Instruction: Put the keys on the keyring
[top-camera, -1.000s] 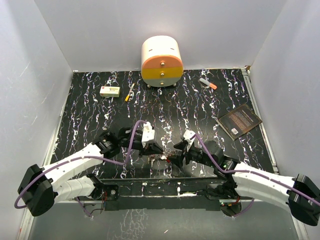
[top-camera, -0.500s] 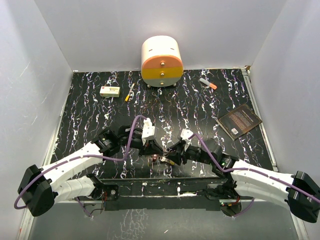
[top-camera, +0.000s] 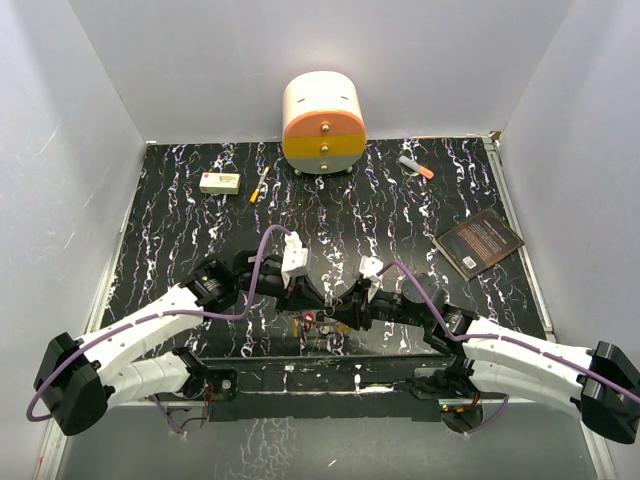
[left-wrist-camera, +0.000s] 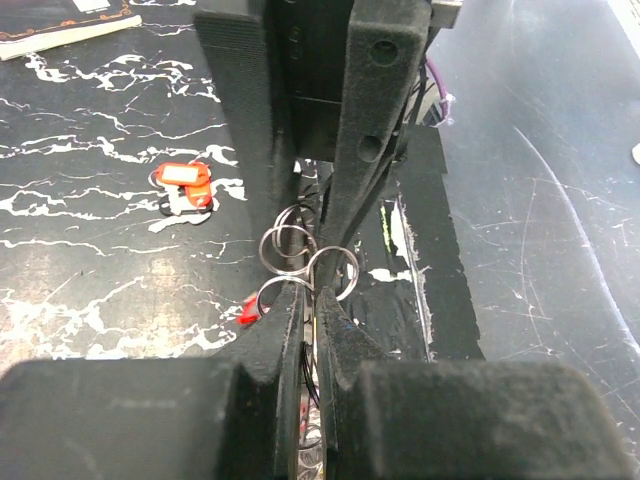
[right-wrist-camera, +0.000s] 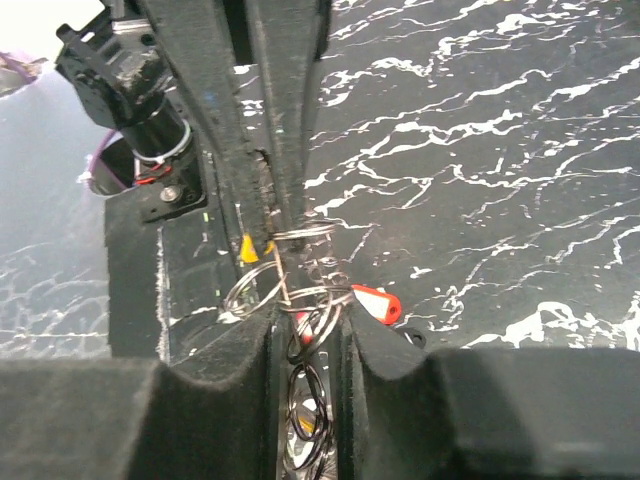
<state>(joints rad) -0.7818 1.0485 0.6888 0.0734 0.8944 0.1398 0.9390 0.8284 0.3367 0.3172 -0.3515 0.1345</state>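
Gleaming looped silver keyring (left-wrist-camera: 303, 262), orange-headed keys (left-wrist-camera: 184, 178)

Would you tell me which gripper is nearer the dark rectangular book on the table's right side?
Right. The right gripper is left of the dark book, toward the near edge; the left gripper is farther left.

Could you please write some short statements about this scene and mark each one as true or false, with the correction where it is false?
1. The left pincer is shut on the keyring. True.
2. The dark book lies on the left side of the table. False: it lies on the right side.
3. An orange-headed key lies on the table, apart from the keyring. True.
4. The round drawer unit stands between the arm bases. False: it stands at the far edge, by the back wall.
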